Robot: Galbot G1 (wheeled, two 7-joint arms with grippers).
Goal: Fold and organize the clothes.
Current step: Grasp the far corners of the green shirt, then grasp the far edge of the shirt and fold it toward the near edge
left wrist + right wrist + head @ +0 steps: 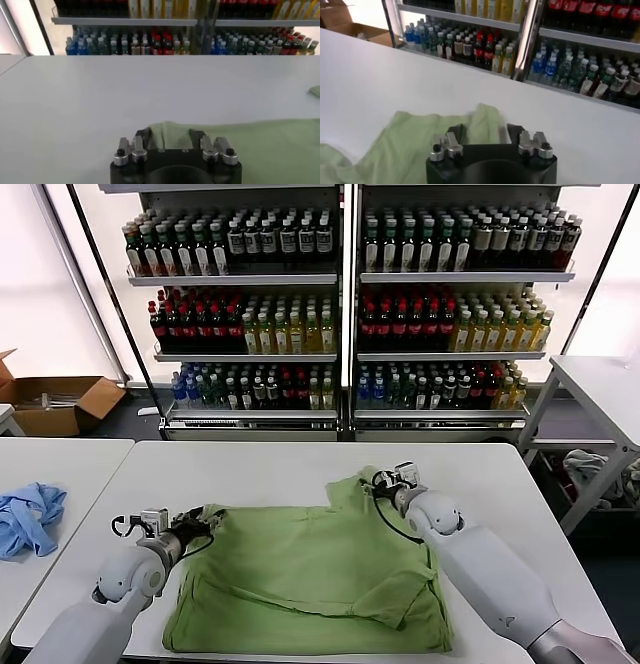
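Observation:
The light green shirt (310, 574) lies spread out on the white table (260, 469), with a fold lying across its lower right part. My left gripper (207, 519) is low at the shirt's far left corner. In the left wrist view its fingers (145, 137) stand apart, and a raised bit of the shirt's edge (167, 132) lies between them. My right gripper (383, 481) is at the shirt's far right corner. Its fingers (456, 132) also stand apart, around a peak of the green cloth (482, 117). The collar, buttons and graphic are not visible.
A light blue garment (28, 517) lies on the neighbouring table at the left. Behind the table stand drink shelves (340, 304) full of bottles. A cardboard box (55, 402) sits on the floor at the back left, and another table (600, 384) stands at the right.

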